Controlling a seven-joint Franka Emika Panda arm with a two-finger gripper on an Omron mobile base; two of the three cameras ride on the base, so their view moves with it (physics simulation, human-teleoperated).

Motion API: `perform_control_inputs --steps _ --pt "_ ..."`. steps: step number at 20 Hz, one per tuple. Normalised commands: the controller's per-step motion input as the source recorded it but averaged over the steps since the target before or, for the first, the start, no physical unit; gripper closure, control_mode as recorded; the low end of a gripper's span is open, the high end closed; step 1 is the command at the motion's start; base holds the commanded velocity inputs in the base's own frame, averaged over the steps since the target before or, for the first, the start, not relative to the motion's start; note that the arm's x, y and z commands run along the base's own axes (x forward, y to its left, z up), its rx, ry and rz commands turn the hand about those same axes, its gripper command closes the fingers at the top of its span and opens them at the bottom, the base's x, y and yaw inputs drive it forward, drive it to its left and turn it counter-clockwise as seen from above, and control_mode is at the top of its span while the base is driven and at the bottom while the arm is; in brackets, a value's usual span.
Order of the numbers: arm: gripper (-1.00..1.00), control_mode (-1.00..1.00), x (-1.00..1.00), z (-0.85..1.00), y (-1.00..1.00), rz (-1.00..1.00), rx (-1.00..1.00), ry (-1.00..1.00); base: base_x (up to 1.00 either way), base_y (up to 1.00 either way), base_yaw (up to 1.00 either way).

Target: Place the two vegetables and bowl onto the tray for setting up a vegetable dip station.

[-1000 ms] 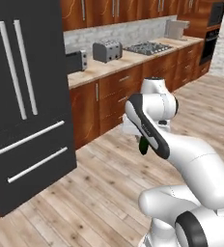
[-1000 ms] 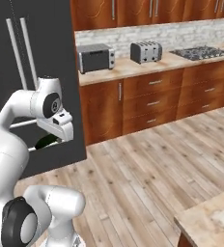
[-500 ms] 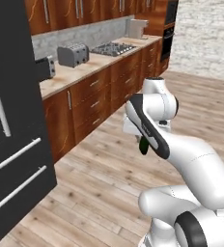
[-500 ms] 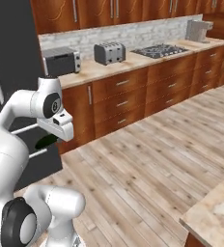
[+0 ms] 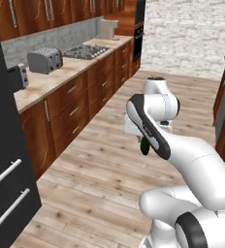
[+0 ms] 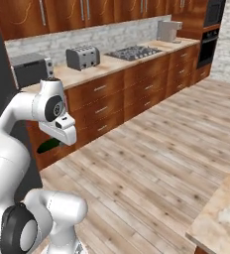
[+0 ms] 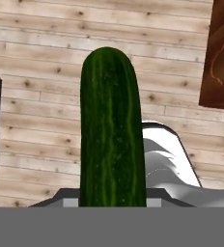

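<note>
The base has swung round a fair bit over the last second: the big black fridge that took up the left half of the left base view has slid off to a sliver at the left edge, and the wooden counter (image 5: pixel 61 77) with the toasters (image 5: pixel 45 60) and the cooktop (image 5: pixel 88 51) now runs from the left edge up to the top centre. That's the cameras turning, not the kitchen moving, so I'd read it as the robot in transit, carrying one vegetable toward wherever the tray sits (no tray or bowl in these shots, so I'd guess the drop-off is a way off yet). The arm looks to be in the same tucked pose relative to the base, folded close in front of its own body. The gripper (image 5: pixel 144 140) sits mid-frame in the left base view, and the dark green vegetable (image 7: pixel 112 130) pokes out just below it; in the right base view you catch its green end sticking out left of the hand, at centre left. In the hand view it rises straight up the middle over plank floor (image 7: pixel 36 72). The jaws are partly closed and clamped on that vegetable, held lengthwise, nothing else touching it.
</note>
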Motion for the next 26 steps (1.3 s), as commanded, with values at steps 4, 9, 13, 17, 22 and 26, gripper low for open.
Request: perform_control_inputs --steps 4,9,13,17,22,26 --pt "1.00 1.00 0.00 0.00 0.00 0.00 0.00 0.00 0.63 0.12 -0.27" --pt "1.00 1.00 0.00 0.00 0.00 0.00 0.00 0.00 0.68 0.10 -0.18" --pt "1.00 1.00 0.00 0.00 0.00 0.00 0.00 0.00 0.72 0.08 -0.11" --pt "1.00 1.00 0.00 0.00 0.00 0.00 0.00 0.00 0.71 0.05 -0.10" --pt "1.00 1.00 0.00 0.00 0.00 0.00 0.00 0.00 0.68 0.03 -0.14" --pt "1.00 1.00 0.00 0.00 0.00 0.00 0.00 0.00 0.63 0.05 -0.23"
